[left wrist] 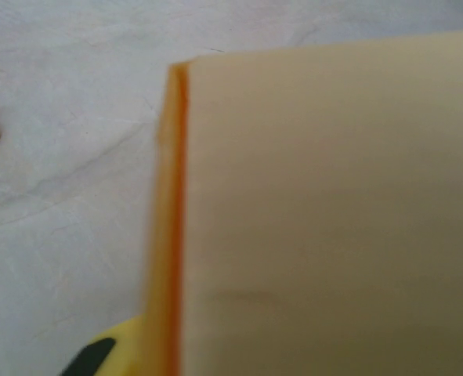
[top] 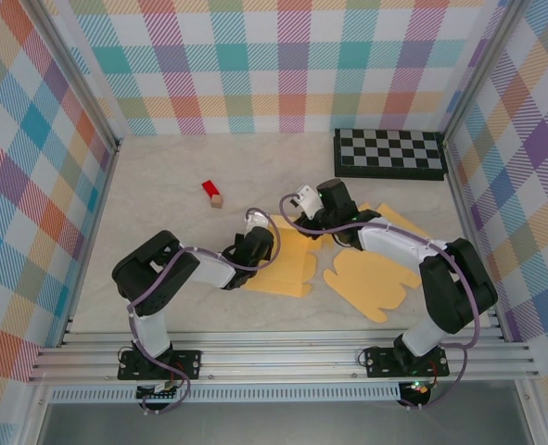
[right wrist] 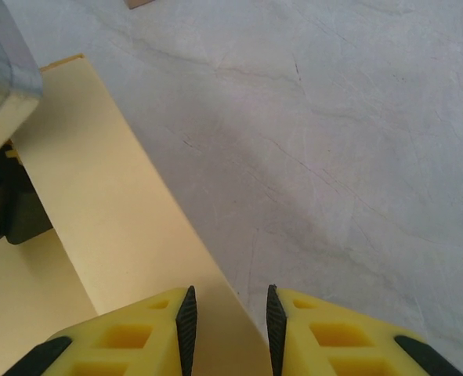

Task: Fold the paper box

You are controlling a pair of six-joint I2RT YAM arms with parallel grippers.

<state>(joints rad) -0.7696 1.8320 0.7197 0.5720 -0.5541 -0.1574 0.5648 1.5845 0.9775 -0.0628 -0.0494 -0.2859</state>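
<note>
— Where's the paper box (top: pixel 290 267)?
— Flat on the table (top: pixel 162 185) between both arms, long axis running near-left to far-right.
— Jaws?
— Left gripper (top: pixel 266 243) pressed together on its left edge; right gripper (right wrist: pixel 229 329) spread, straddling its edge.

No legible text, label, brand or number showing anywhere. Box (top: pixel 292 269) showing plain yellow faces, unprinted. Board (top: pixel 389 154) showing black-and-white squares, no characters.
</note>
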